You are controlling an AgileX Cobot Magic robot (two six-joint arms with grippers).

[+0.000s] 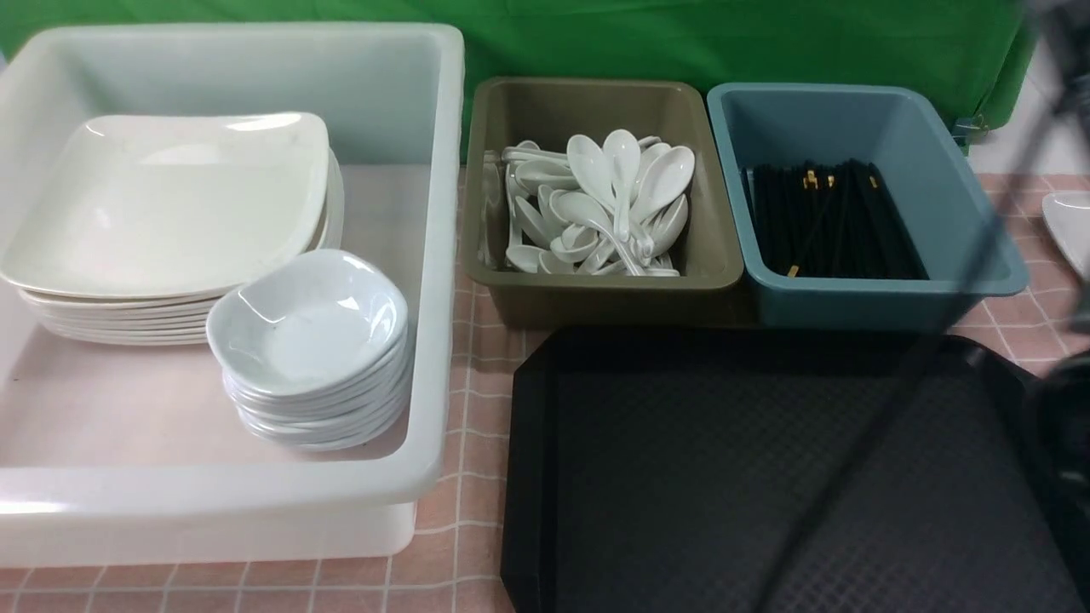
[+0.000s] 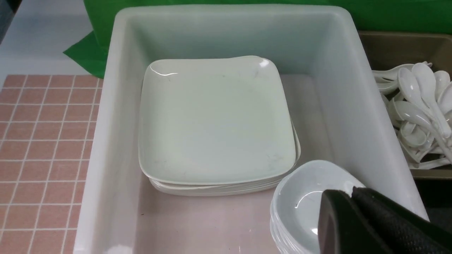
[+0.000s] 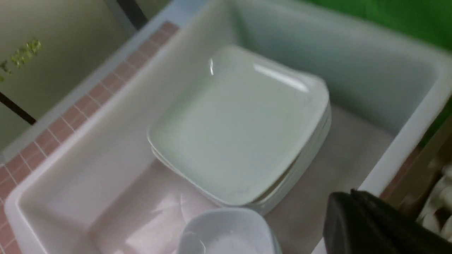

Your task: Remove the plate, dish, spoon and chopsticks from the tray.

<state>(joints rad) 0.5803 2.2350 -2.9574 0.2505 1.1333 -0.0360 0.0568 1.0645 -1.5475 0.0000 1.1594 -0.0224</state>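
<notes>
The black tray (image 1: 647,477) lies at the front right with nothing on its textured surface. A large white plate (image 1: 170,204) (image 2: 215,120) (image 3: 240,127) tops a stack inside the white tub. A small bluish-white dish (image 1: 306,319) (image 2: 300,197) (image 3: 226,233) tops a second stack beside it. White spoons (image 1: 605,204) (image 2: 416,106) fill the olive bin, and black chopsticks (image 1: 826,221) lie in the teal bin. My left gripper (image 2: 349,194) is shut and holds nothing, high up. My right gripper (image 3: 348,195) is also shut and holds nothing, also high up.
The big white tub (image 1: 434,255) stands at the left, with the olive bin (image 1: 596,294) and teal bin (image 1: 886,298) behind the tray. A blurred dark arm (image 1: 1056,426) crosses the right edge. A white object (image 1: 1069,226) sits at the far right on the pink checked cloth.
</notes>
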